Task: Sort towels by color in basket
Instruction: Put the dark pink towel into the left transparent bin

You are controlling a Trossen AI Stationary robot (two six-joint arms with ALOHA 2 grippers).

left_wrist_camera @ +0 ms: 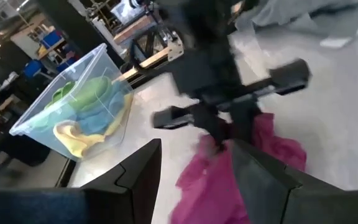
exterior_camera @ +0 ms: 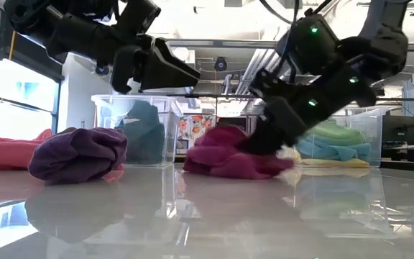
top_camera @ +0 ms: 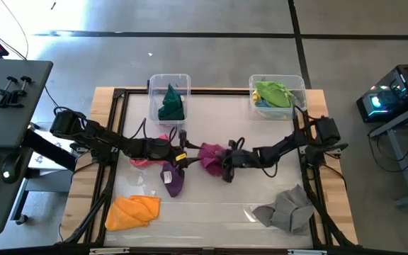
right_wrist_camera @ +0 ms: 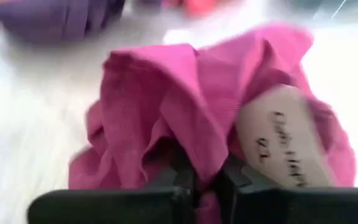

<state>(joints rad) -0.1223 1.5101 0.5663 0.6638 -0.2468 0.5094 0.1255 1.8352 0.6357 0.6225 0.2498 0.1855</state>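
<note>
Your right gripper (top_camera: 222,167) is clenched on the magenta towel (top_camera: 210,156) at table centre. Left gripper (top_camera: 180,157) hangs released above the magenta towel's left edge.

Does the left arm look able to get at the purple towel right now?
Probably yes. The left gripper hovers open higher up and just past the purple towel, with nothing between them. The right gripper is busy on the magenta towel alongside.

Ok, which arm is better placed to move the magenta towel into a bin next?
The right. The right gripper is already pinched on the magenta towel, as its wrist view shows. The left gripper hangs open, holding nothing, between the magenta towel and the purple towel.
</note>
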